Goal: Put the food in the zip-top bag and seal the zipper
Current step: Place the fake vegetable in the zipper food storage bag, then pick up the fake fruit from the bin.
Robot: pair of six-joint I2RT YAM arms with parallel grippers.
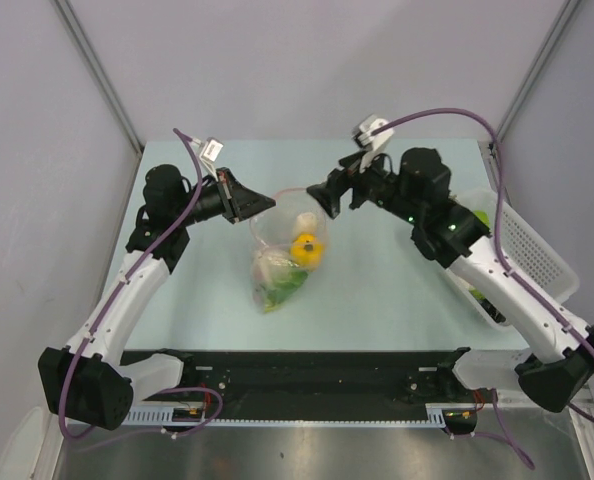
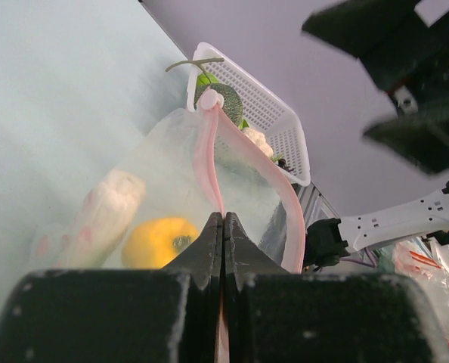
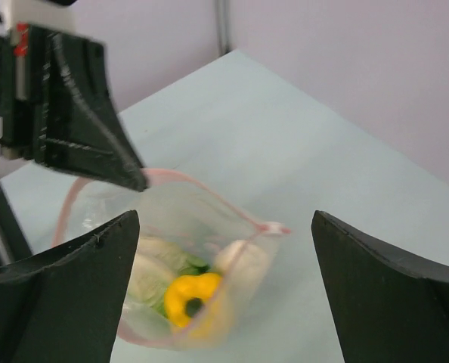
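The clear zip-top bag [image 1: 280, 255] lies mid-table with its mouth open and lifted. Inside it are a yellow-orange fruit [image 1: 305, 248], a pale white piece [image 1: 304, 222] and white-green food [image 1: 275, 276]. My left gripper [image 1: 264, 204] is shut on the pink-red zipper strip [image 2: 207, 162] at the mouth's left side, its fingertips closed [image 2: 223, 219]. My right gripper [image 1: 326, 196] is open and empty, just above the mouth's right end. In the right wrist view its gripper [image 3: 224, 219] frames the open bag [image 3: 103, 208] and the yellow fruit [image 3: 187, 293].
A white latticed basket [image 1: 537, 250] stands at the table's right edge, with green food [image 1: 482, 215] and a dark piece [image 1: 477, 295] in it. It also shows in the left wrist view [image 2: 274, 117]. Grey walls close the back and sides.
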